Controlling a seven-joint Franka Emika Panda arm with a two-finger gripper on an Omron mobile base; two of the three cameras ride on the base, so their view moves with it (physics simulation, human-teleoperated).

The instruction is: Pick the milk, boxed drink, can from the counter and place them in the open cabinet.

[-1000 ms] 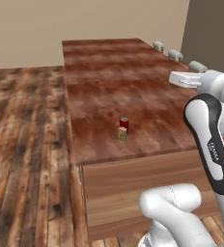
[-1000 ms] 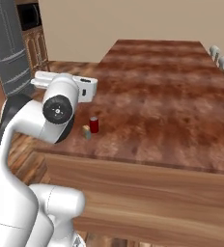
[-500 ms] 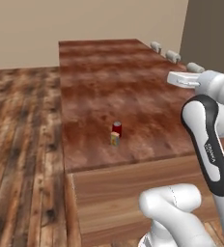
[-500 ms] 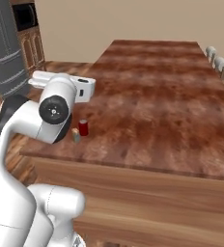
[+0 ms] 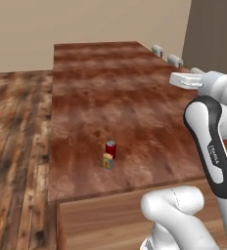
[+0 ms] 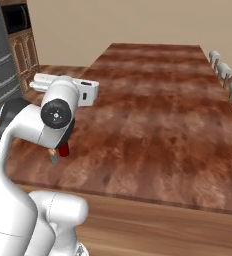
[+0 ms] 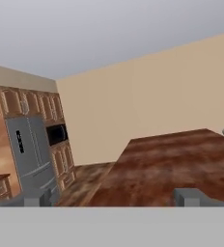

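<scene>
The can (image 5: pixel 110 148), a small red cylinder with a silver top, stands near the front left of the reddish-brown counter (image 5: pixel 110 88). The yellow-orange boxed drink (image 5: pixel 107 160) sits just in front of it, almost touching. In the right base view my arm covers part of the can (image 6: pixel 64 150) and the boxed drink (image 6: pixel 53 157). My gripper (image 7: pixel 111 198) is open and empty, its tips wide apart. It is held high above the counter (image 7: pixel 172 164) and looks level along it. The milk is out of view.
Grey stools (image 5: pixel 174 60) line the counter's far right edge (image 6: pixel 223 70). A grey fridge (image 7: pixel 32 154) and arched-panel cabinets with a dark oven (image 7: pixel 57 135) stand at the left wall. Wood plank floor (image 5: pixel 17 146) lies left of the counter.
The whole picture has shifted in both base views, so the base has driven; the can and boxed drink now sit lower in both base views. The gripper has stayed open.
</scene>
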